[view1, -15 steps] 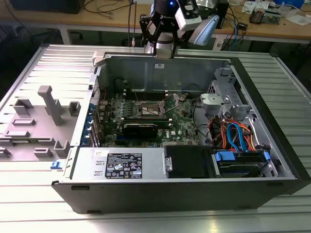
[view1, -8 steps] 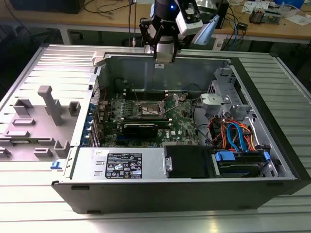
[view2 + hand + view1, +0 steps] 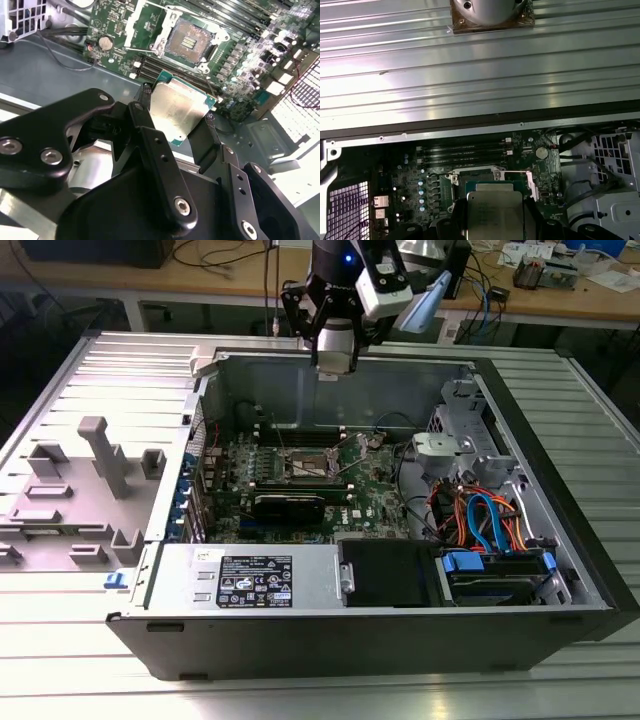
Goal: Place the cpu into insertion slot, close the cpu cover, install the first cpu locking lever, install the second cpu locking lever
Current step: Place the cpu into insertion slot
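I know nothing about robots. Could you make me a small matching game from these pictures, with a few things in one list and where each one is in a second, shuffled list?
Things
1. chip
2. socket
3. blue cables
4. grey plastic stands

Places
A. outside the computer case, at the exterior view's left
B. held in the gripper
C. on the green board, open and empty
D. inside the case, at the exterior view's right

Pairs: 1-B, 2-C, 3-D, 4-A
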`<state>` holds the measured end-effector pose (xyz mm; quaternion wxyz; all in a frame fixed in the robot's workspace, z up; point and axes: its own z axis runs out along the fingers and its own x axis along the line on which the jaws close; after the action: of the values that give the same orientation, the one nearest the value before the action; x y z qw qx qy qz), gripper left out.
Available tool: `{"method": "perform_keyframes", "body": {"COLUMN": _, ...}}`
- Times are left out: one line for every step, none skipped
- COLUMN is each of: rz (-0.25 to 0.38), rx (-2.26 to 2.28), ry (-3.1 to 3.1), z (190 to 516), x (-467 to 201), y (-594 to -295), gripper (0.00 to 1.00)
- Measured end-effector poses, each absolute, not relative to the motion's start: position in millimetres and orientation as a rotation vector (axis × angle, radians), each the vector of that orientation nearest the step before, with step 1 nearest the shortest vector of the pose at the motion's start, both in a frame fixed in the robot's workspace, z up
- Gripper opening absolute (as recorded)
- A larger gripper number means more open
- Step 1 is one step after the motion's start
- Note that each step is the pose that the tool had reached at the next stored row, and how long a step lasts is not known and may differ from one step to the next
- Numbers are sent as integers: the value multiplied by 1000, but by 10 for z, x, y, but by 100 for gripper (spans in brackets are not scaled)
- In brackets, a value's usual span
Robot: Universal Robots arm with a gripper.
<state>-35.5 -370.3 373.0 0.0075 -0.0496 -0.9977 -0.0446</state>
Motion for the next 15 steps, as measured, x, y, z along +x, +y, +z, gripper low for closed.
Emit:
{"method": "perform_keyframes", "body": {"rz": -139, "rx": -155, "ry": -3120, "z": 3730, "x": -355, "y": -3703, "gripper": 55}}
{"method": "perform_keyframes", "body": {"rz": -139, "rx": -155, "ry": -3120, "z": 3731, "x": -355, "y": -3704, "gripper": 55}}
{"method": "perform_keyframes", "body": {"rz": -139, "rx": -155, "ry": -3120, "z": 3731, "x": -355, "y": -3704, "gripper": 55}}
{"method": "perform_keyframes", "body": {"rz": -139, "rx": -155, "ry": -3120, "z": 3731, "x": -355, "y": -3704, "gripper": 55}}
{"method": "perform_keyframes", "body": {"rz": -139, "rx": -155, "ry": -3120, "z": 3730, "x": -355, "y": -3704, "gripper": 55}}
{"method": "perform_keyframes", "body": {"rz": -139, "rx": -155, "ry": -3120, "z": 3731, "x": -355, "y": -3704, "gripper": 55}}
{"method": "perform_keyframes", "body": {"rz": -139, "rx": -155, "ry": -3120, "z": 3731, "x": -355, "y": -3704, "gripper": 55}}
{"method": "perform_keyframes", "body": {"rz": -139, "rx": -155, "ry": -3120, "z": 3731, "x": -355, "y": -3704, "gripper": 55}}
{"method": "perform_keyframes", "body": {"rz": -139, "rx": -156, "ry": -3120, "z": 3731, "x": -355, "y": -3704, "gripper": 55}}
{"method": "perform_keyframes", "body": {"rz": -139, "rx": -158, "ry": -3119, "z": 3730, "x": -355, "y": -3704, "gripper": 55}}
{"method": "perform_keyframes", "body": {"rz": -139, "rx": -164, "ry": -3119, "z": 3730, "x": -355, "y": -3704, "gripper": 55}}
{"method": "perform_keyframes", "body": {"rz": -139, "rx": -174, "ry": -3119, "z": 3729, "x": -355, "y": -3704, "gripper": 55}}
{"method": "perform_keyframes", "body": {"rz": -139, "rx": -193, "ry": -3118, "z": 3729, "x": -355, "y": -3704, "gripper": 55}}
{"method": "perform_keyframes", "body": {"rz": -139, "rx": -212, "ry": -3118, "z": 3728, "x": -355, "y": -3705, "gripper": 55}}
{"method": "perform_keyframes", "body": {"rz": -139, "rx": -225, "ry": -3117, "z": 3727, "x": -355, "y": -3705, "gripper": 55}}
